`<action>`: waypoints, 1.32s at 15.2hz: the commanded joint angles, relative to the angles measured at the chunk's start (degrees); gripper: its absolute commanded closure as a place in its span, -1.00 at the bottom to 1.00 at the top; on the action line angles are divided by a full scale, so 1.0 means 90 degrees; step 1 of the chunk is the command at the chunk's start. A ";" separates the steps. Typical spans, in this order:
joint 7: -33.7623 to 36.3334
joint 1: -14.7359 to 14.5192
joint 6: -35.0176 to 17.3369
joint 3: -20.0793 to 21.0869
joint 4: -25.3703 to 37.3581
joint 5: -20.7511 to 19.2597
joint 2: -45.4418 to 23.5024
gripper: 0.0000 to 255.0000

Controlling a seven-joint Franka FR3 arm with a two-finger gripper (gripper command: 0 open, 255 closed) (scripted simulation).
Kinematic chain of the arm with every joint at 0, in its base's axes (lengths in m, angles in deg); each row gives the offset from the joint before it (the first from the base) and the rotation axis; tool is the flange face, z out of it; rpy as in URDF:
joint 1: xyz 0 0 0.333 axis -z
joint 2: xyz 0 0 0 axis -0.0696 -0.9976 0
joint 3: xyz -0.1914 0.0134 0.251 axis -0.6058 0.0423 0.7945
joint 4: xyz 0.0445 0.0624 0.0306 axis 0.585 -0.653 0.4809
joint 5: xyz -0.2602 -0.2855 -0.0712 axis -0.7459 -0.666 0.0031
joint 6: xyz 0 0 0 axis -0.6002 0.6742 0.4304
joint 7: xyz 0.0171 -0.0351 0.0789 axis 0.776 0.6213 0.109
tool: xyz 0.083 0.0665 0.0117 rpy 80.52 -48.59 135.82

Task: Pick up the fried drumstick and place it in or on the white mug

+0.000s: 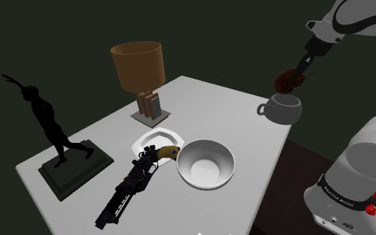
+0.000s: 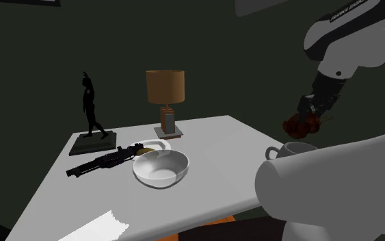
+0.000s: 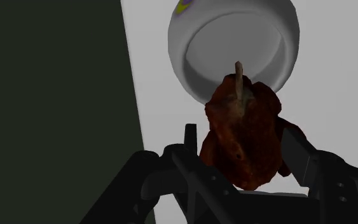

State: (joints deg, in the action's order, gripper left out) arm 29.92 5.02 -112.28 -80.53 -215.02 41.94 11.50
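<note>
The fried drumstick is dark reddish brown, with a pale bone end poking out. My gripper is shut on the drumstick and holds it in the air, just above the white mug. The mug stands upright near the table's edge, its handle toward the shoulder view's left. In the wrist view the black fingers clasp the drumstick from both sides, and the mug's open mouth lies just beyond its bone tip.
On the white table stand a brown-shaded lamp, a black figure statue, a white bowl, an empty white plate and a black toy gun. The table's edge runs close beside the mug.
</note>
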 commanded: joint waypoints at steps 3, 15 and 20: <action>-0.0039 0.0022 -0.0375 -0.0121 -0.0288 -0.0073 -0.0084 1.00; -0.0116 0.0066 -0.1017 -0.0337 -0.0759 -0.0201 -0.0263 1.00; -0.0081 0.0063 -0.0976 -0.0292 -0.0753 -0.0187 -0.0229 -1.00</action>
State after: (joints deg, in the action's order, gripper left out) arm 29.15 5.60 -121.13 -83.20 -221.72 40.24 9.42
